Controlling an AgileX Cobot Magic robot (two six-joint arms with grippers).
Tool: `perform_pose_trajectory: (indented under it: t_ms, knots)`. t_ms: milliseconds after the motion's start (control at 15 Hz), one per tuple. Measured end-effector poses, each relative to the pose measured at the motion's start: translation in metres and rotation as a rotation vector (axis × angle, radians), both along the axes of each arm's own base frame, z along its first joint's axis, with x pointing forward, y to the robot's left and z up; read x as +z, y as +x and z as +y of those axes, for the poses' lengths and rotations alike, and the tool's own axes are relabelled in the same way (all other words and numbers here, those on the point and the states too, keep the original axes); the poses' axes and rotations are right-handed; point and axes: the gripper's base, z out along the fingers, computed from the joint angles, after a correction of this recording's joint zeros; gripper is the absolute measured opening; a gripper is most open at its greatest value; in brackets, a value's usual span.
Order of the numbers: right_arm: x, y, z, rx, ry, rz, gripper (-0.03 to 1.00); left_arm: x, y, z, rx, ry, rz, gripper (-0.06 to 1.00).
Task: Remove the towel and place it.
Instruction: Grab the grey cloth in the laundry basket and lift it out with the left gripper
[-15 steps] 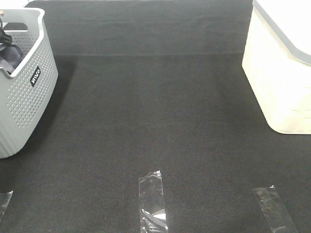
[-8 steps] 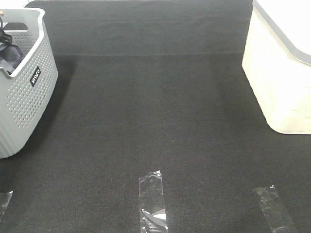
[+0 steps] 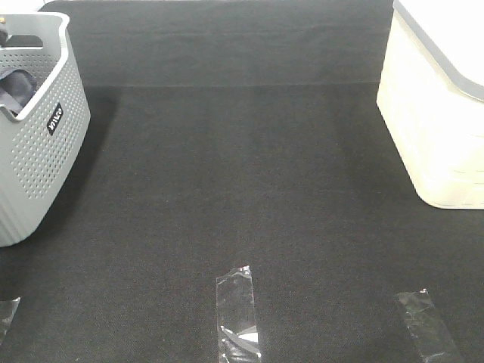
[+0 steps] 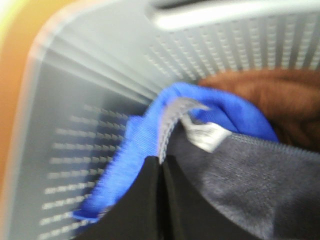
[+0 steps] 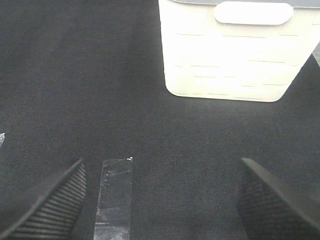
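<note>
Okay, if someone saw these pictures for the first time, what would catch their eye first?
Inside the grey basket at the left edge of the black mat, a bright blue cloth stands out against the grey towel, whose hem the left gripper pinches shut. Opposite, a white bin glows at the right edge, with the right gripper open above the mat.

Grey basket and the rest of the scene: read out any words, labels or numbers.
Black label on the grey basket: white letters, too small and tilted to read.
White tag beside the blue cloth inside it: blurred, unreadable.
No other text shows.
</note>
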Motion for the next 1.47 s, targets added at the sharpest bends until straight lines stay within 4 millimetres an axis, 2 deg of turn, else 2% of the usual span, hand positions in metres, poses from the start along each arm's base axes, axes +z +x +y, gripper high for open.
perform_pose_trajectory:
  t_ms: [200, 800, 1200, 1467]
  knots:
    - [0.0, 0.0, 0.0, 0.0, 0.0, 0.0, 0.76, 0.043, -0.011, -0.006, -0.044, -0.037, -0.091, 0.0]
    - [0.0, 0.0, 0.0, 0.0, 0.0, 0.0, 0.76, 0.13, -0.043, -0.033, -0.225, -0.218, -0.336, 0.0]
    - [0.0, 0.0, 0.0, 0.0, 0.0, 0.0, 0.76, 0.202, -0.081, -0.046, -0.317, -0.273, -0.594, 0.0]
    - [0.0, 0.002, 0.0, 0.0, 0.0, 0.012, 0.76, 0.241, -0.105, -0.063, -0.444, -0.411, -0.743, 0.0]
